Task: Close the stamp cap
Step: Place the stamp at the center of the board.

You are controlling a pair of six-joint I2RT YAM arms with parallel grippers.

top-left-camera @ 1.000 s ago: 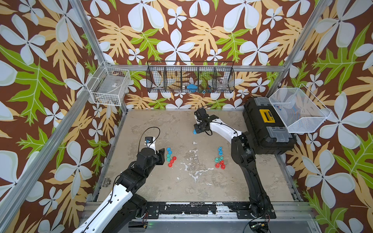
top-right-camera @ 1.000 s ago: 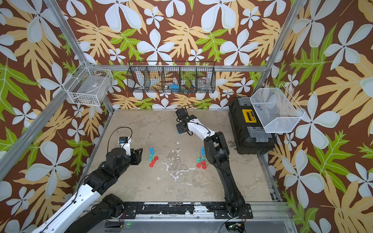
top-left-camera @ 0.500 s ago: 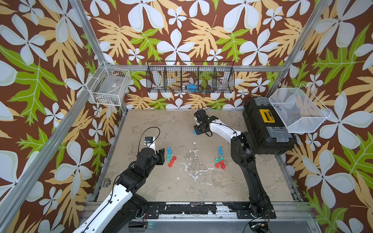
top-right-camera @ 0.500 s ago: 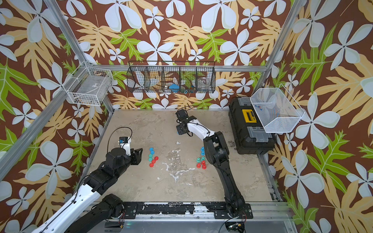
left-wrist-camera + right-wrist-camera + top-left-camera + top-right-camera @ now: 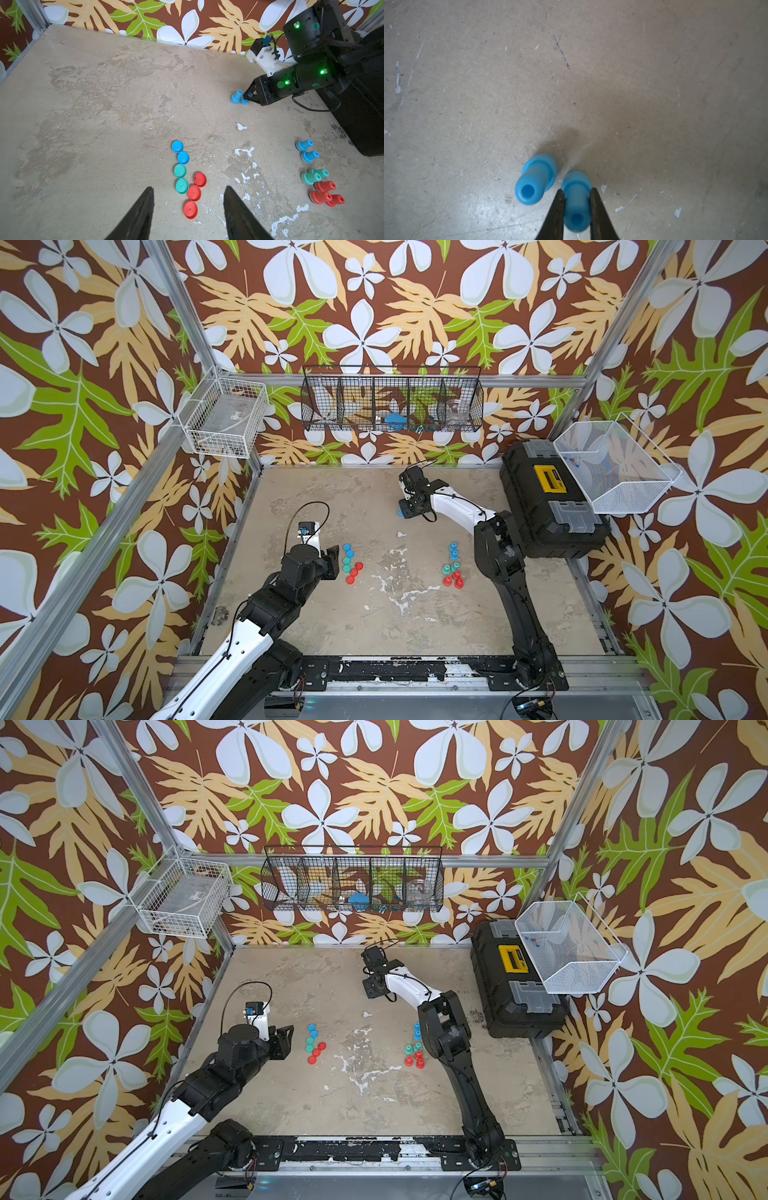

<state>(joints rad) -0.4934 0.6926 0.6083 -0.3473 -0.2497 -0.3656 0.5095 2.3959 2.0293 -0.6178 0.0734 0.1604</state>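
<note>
Tabletop (image 5: 415,626) lies open along your near edge; your left gripper (image 5: 189,188) hangs spread just beside the loose caps (image 5: 180,170). Farther back, near the rear wall, your right gripper (image 5: 576,190) pinches a blue stamp (image 5: 576,207) just beside a second blue stamp (image 5: 536,178). You cannot read the yellow label (image 5: 549,479) on the toolbox (image 5: 540,526)

A worn beige tabletop (image 5: 374,497) with chipped white patches lay between walls of brown wallpaper (image 5: 374,302) printed with white flowers. A black plastic toolbox with a yellow label (image 5: 540,514) stood at its far right. A white wire mesh basket (image 5: 623,497) hung just beside the toolbox on the right wall. A black wire rack with five compartments (image 5: 374,402) hung on the far wall, and a white wire basket (image 5: 216,443) at the far left corner.
</note>
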